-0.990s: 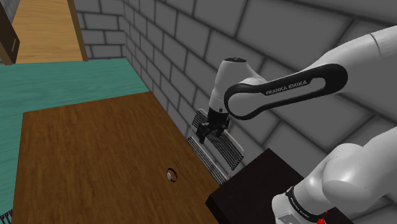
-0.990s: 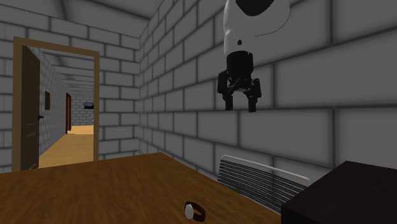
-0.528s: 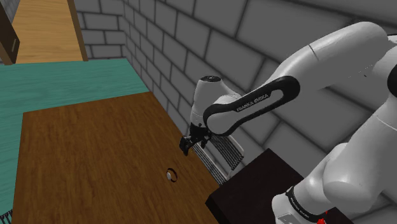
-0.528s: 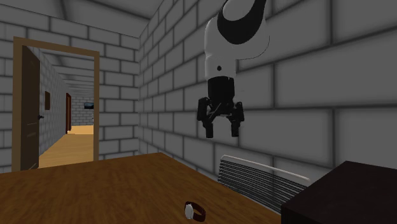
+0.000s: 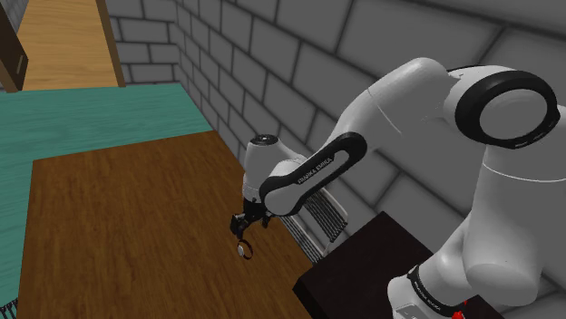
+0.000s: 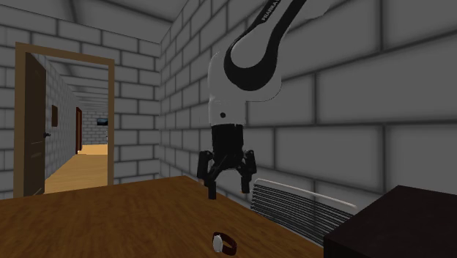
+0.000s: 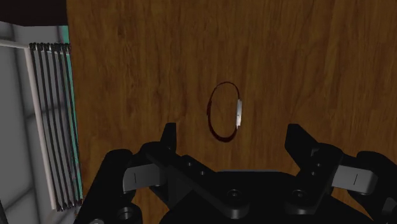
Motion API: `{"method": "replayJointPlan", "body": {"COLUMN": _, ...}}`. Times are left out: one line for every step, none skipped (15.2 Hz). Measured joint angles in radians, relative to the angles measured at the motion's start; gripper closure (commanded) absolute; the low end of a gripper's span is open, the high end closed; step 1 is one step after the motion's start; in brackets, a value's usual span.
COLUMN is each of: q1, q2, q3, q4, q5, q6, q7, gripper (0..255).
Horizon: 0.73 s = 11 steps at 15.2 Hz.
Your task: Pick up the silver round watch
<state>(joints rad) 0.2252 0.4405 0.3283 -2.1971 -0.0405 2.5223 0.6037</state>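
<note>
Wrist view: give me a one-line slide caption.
Open gripper hovering above the watch on the wooden table, its fingers apart and not touching it.

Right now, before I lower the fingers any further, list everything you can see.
watch: one, silver face on a dark band, on the table near its radiator-side edge
table: one, brown wood, below the arm
radiator: one, pale grey, against the wall beside the table
wall: grey brick, behind the table
doorway: one, wood-framed, open onto a hallway, second exterior view's left
floor: teal, beyond the table
stand: one, dark box, second exterior view's lower right
arm: one, white with dark joints, reaching over the table
fingers: two, black, open, above the watch, not touching it
</note>
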Motion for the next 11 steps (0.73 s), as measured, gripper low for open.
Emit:
{"method": "replayJointPlan", "body": {"q1": 0.020, "q2": 0.043, "q3": -0.007, "q4": 0.033, "q5": -0.014, "q6": 0.006, "q7": 0.018, "gripper": 0}}
{"method": "replayJointPlan", "body": {"q1": 0.035, "q2": 0.083, "q3": -0.014, "q4": 0.065, "q5": -0.026, "q6": 0.012, "q7": 0.028, "gripper": 0}}
{"method": "replayJointPlan", "body": {"q1": 0.042, "q2": 0.104, "q3": -0.018, "q4": 0.080, "q5": -0.031, "q6": 0.015, "q7": 0.032, "gripper": 0}}
{"method": "replayJointPlan", "body": {"q1": 0.050, "q2": 0.124, "q3": -0.023, "q4": 0.094, "q5": -0.037, "q6": 0.020, "q7": 0.038, "gripper": 0}}
{"method": "replayJointPlan", "body": {"q1": 0.057, "q2": 0.139, "q3": -0.026, "q4": 0.100, "q5": -0.041, "q6": 0.028, "q7": 0.042, "gripper": 0}}
{"method": "replayJointPlan", "body": {"q1": 0.060, "q2": 0.154, "q3": -0.030, "q4": 0.104, "q5": -0.045, "q6": 0.039, "q7": 0.044, "gripper": 0}}
{"method": "replayJointPlan", "body": {"q1": 0.062, "q2": 0.167, "q3": -0.034, "q4": 0.112, "q5": -0.049, "q6": 0.043, "q7": 0.044, "gripper": 0}}
{"method": "replayJointPlan", "body": {"q1": 0.066, "q2": 0.181, "q3": -0.038, "q4": 0.121, "q5": -0.052, "q6": 0.049, "q7": 0.045, "gripper": 0}}
{"method": "replayJointPlan", "body": {"q1": 0.068, "q2": 0.194, "q3": -0.042, "q4": 0.126, "q5": -0.055, "q6": 0.056, "q7": 0.046, "gripper": 0}}
{"method": "replayJointPlan", "body": {"q1": 0.073, "q2": 0.211, "q3": -0.047, "q4": 0.132, "q5": -0.060, "q6": 0.068, "q7": 0.047, "gripper": 0}}
{"method": "replayJointPlan", "body": {"q1": 0.074, "q2": 0.218, "q3": -0.049, "q4": 0.132, "q5": -0.062, "q6": 0.074, "q7": 0.048, "gripper": 0}}
